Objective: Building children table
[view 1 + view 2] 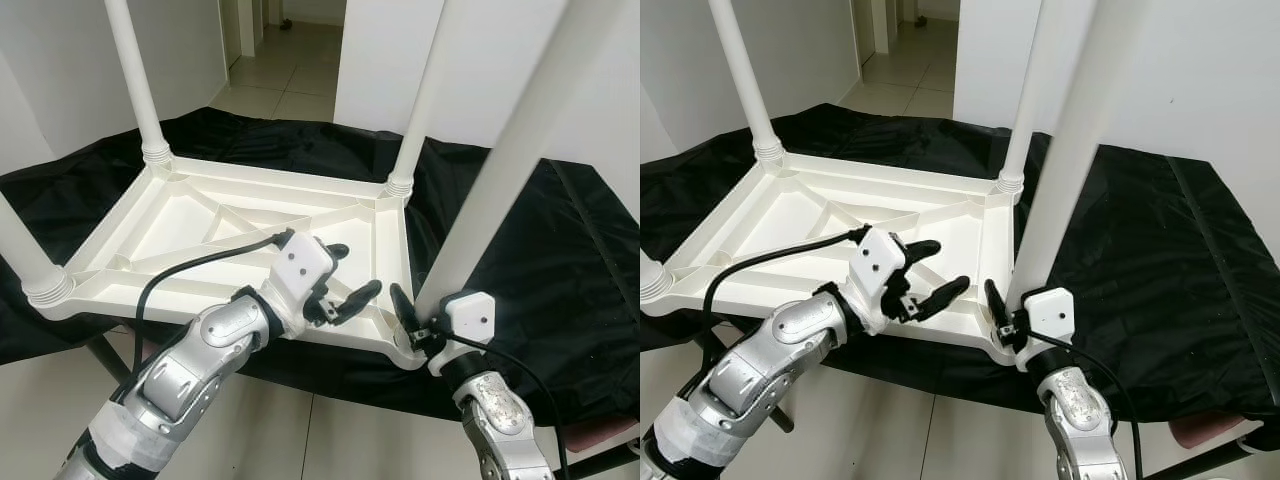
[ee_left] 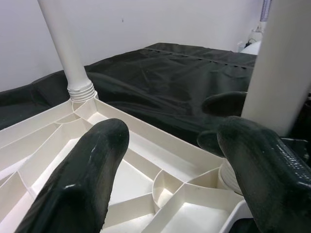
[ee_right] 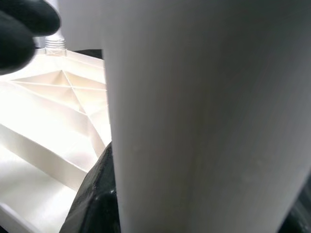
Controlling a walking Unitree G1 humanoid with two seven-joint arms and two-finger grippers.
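The white children's table top lies upside down on a black cloth. Legs stand up from its far left corner, far right corner and near left corner. A fourth leg rises from the near right corner, and my right gripper is shut on its base, with one black finger pressed against it. My left gripper hangs open just above the ribbed underside, a little to the left of that corner, with nothing between its fingers.
The black cloth drapes a low surface with metal legs beneath. Its front edge is close to me, with pale floor tiles below. White walls stand behind, with a doorway at the back. A reddish item lies low on the right.
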